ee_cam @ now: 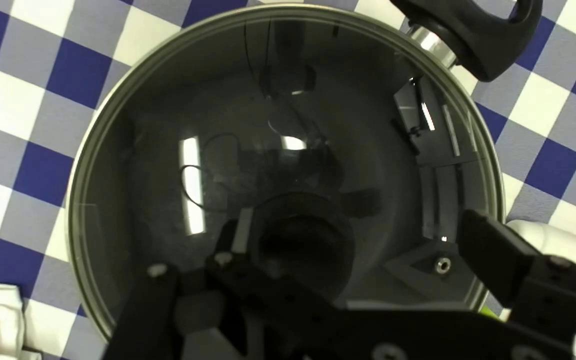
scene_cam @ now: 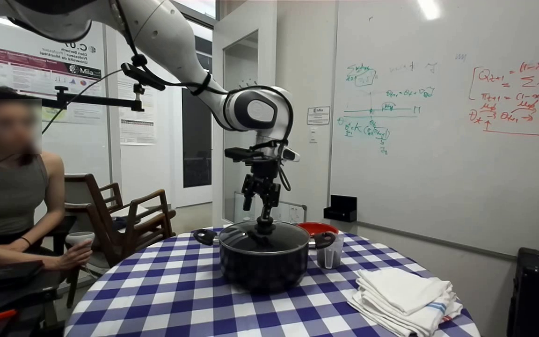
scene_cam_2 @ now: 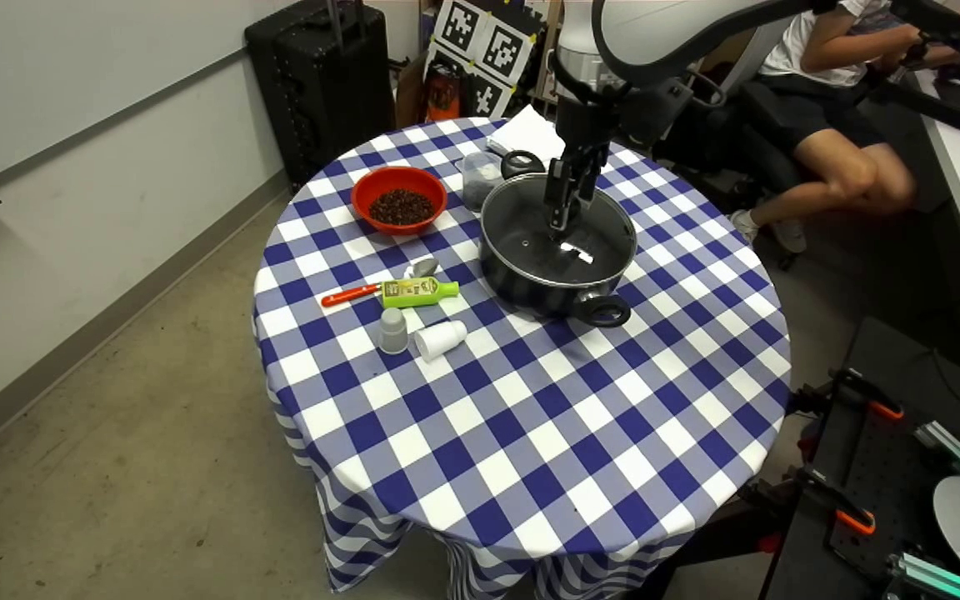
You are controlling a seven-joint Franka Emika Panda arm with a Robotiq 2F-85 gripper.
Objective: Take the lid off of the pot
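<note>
gripper (ee_cam: 358, 229) low over lid (ee_cam: 288, 160), fingers spread apart, lid sitting on black pot (scene_cam: 264, 269), knob (scene_cam: 265, 228) contact unclear.

Even light covers the blue-and-white checked cloth (scene_cam_2: 530, 417); a white glare burns high on the large whiteboard (scene_cam: 438, 168). I catch white reflections in the round, dark glass lid (ee_cam: 288, 170). In the wrist view, the black jointed fingers (ee_cam: 498, 260) look murky and unfocused. The face (scene_cam: 11, 125) of the seated person in olive (scene_cam: 14, 201) is blurred.

The lid (scene_cam: 274, 243) sits on the pot (scene_cam: 264, 271).
</note>
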